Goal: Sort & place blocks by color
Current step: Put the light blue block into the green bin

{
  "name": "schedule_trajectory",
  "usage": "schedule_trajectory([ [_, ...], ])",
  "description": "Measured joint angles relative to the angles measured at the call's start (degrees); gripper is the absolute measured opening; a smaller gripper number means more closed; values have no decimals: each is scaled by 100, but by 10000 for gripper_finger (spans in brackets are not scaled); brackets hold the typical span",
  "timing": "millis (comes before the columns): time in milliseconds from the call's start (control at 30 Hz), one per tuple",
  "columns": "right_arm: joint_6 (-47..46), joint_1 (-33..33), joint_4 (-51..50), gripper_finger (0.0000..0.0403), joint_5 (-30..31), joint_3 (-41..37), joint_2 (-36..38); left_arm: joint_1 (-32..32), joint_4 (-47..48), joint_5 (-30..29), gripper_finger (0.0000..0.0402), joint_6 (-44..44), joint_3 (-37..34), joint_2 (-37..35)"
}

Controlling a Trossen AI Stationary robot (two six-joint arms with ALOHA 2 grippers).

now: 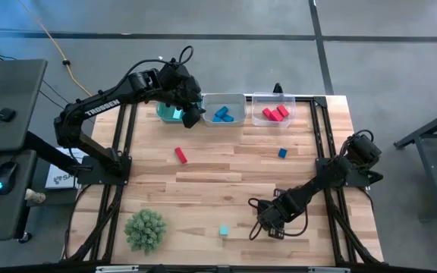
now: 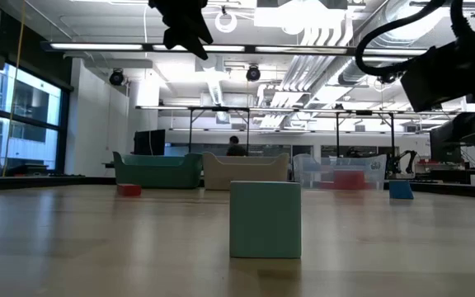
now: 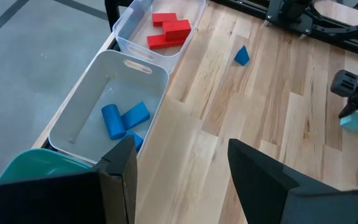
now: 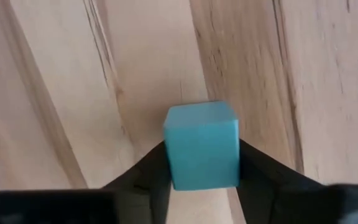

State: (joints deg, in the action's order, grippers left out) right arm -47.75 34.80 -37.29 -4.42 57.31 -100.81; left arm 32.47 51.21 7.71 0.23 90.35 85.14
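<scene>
High view: plant ball (image 1: 144,230) (green, spiky) sits near teal cube (image 1: 223,230).

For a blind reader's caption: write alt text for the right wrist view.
A light teal cube sits between the right pincer's two dark fingers, which touch its sides. Beneath it is the pale wood table.

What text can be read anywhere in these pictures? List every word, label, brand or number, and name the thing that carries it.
"TROSSEN": white letters along the left arm, seen in the high view.
A white sheet on the floor beside the table bears dark print, too small to read.
No lettering shows on the bins, the blocks or in the wrist views.
</scene>
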Motion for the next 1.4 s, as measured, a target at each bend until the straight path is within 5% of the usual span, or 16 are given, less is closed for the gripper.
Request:
schedule_trajectory([
  [300,-324,-157,-47,108,-340,322,-14,0,1,1,175,0,0,0],
  [567,62,-604,-460,108,222,1217,-11,0,1,49,175,130,0,0],
  [800,667,-1348,-1056,108,1026,2041,-11,0,3,62,175,408,0,0],
  [1400,3139,-3235,-1613,108,990,3482,-3,0,218,80,175,1206,0,0],
])
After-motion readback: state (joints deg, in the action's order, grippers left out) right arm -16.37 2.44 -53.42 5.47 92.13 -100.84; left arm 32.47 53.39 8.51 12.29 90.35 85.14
